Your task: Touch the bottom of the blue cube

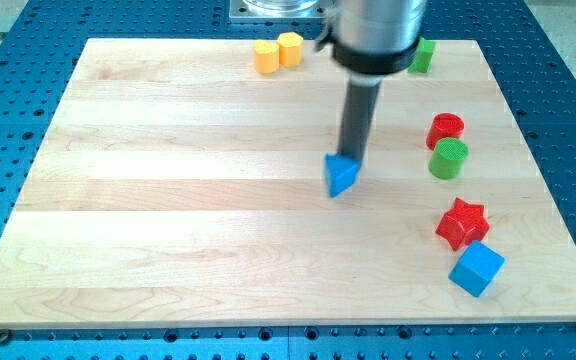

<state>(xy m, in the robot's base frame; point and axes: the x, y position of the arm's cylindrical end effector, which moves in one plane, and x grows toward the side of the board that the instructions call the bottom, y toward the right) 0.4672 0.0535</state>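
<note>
The blue cube (pixel 476 268) lies near the view's bottom right corner of the wooden board (pixel 168 200), just below a red star block (pixel 462 222). My dark rod comes down from the view's top centre. My tip (pixel 352 160) rests at the upper right edge of a blue triangular block (pixel 340 175) in the middle of the board. The tip is far to the upper left of the blue cube and does not touch it.
A red cylinder (pixel 445 128) and a green cylinder (pixel 449 158) stand at the view's right. Two yellow blocks (pixel 276 52) sit at the top edge. A green block (pixel 423 55) shows partly behind the arm at the top right.
</note>
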